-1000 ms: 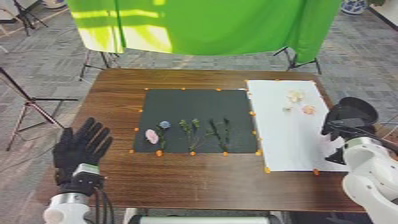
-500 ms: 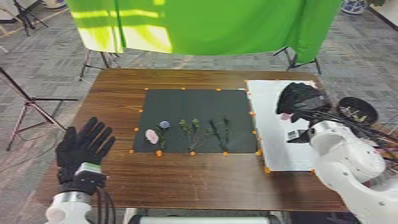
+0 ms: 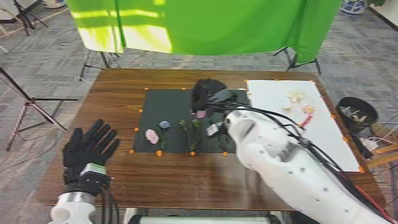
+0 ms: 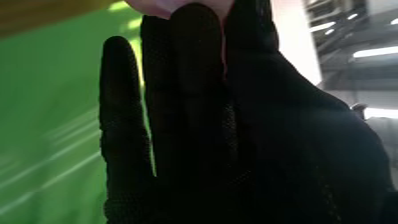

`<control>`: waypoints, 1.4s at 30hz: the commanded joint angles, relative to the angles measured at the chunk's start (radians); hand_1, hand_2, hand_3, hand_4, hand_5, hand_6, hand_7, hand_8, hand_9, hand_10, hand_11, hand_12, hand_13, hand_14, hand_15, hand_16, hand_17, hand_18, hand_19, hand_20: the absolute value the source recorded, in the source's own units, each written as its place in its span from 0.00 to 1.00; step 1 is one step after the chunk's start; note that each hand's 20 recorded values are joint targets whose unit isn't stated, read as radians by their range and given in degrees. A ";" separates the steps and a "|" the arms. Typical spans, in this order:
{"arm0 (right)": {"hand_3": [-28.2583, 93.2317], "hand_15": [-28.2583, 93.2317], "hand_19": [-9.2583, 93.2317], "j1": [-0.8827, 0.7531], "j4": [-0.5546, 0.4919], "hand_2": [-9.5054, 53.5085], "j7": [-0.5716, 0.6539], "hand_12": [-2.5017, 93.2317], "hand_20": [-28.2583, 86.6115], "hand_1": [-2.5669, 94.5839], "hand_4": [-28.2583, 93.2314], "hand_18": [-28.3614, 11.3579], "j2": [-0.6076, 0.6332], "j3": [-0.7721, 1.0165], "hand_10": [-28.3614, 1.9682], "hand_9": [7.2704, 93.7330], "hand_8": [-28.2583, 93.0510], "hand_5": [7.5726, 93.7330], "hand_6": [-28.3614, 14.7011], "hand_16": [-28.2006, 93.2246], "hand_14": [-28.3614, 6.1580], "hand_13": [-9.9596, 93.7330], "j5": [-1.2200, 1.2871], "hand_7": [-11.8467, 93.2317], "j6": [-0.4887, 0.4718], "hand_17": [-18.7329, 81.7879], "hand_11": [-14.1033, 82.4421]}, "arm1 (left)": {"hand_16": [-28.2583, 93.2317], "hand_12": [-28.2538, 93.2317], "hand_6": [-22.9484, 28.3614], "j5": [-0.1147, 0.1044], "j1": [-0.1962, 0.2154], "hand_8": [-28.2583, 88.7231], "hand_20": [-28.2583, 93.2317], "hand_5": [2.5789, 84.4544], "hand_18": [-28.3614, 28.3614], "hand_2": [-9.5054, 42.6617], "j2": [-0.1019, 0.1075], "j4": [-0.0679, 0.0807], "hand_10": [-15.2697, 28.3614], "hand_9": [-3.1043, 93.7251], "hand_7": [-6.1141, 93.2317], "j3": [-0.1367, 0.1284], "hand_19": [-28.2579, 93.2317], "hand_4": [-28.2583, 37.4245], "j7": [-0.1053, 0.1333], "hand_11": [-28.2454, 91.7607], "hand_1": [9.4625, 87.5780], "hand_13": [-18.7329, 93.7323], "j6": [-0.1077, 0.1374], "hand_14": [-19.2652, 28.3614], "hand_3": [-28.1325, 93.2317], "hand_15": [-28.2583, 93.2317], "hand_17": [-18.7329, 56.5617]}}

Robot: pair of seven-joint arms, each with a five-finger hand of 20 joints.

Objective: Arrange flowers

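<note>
My right hand point(image 3: 208, 95) is over the upper right part of the black mat point(image 3: 164, 107), pinching a pink flower point(image 3: 201, 114). In the right wrist view the pink flower point(image 4: 173, 5) is at the fingertips of my right hand point(image 4: 213, 130). Below the hand, green stems point(image 3: 185, 131) lie on the mat; my arm partly hides the stems to their right. A blue flower point(image 3: 164, 124) and a pale pink flower point(image 3: 152, 136) rest at the mat's left side. My left hand point(image 3: 86, 150) is open, left of the mat.
On the white sheet point(image 3: 271, 95) at the right are a cream flower point(image 3: 296, 95) and a peach one point(image 3: 308, 109). A black bin point(image 3: 357, 111) stands beyond the table's right edge. Orange markers line the mat and sheet. A green cloth point(image 3: 204, 30) hangs behind the table.
My right hand has swung left from beside the bin, across the white sheet, to above the black mat, carrying the pink flower. My left hand has shifted slightly right.
</note>
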 commanded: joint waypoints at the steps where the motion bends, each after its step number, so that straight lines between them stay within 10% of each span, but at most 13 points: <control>1: 0.89 0.45 0.60 0.102 0.107 0.00 -0.018 0.50 0.44 0.62 0.00 0.33 -0.079 -0.086 0.64 0.97 0.23 0.85 0.72 0.59 0.70 0.76 -0.134 0.38 -0.134 0.43 0.26 | 0.18 0.33 0.64 0.008 -0.043 0.17 0.31 0.47 0.76 0.46 0.017 0.006 0.71 0.36 0.20 0.025 0.51 0.00 -0.017 0.45 0.17 0.36 0.018 0.75 0.82 0.56 0.16; 42: 0.87 0.55 0.59 0.067 0.051 0.00 0.045 0.51 0.45 0.54 0.00 0.26 -0.066 -0.037 0.65 0.88 0.12 0.65 0.70 0.50 0.59 0.69 -0.141 0.28 -0.275 0.37 0.33 | 0.18 0.33 0.64 -0.007 -0.014 0.17 0.31 0.47 0.76 0.47 0.012 0.003 0.71 0.37 0.21 0.000 0.52 0.00 -0.019 0.45 0.17 0.37 0.015 0.75 0.82 0.57 0.16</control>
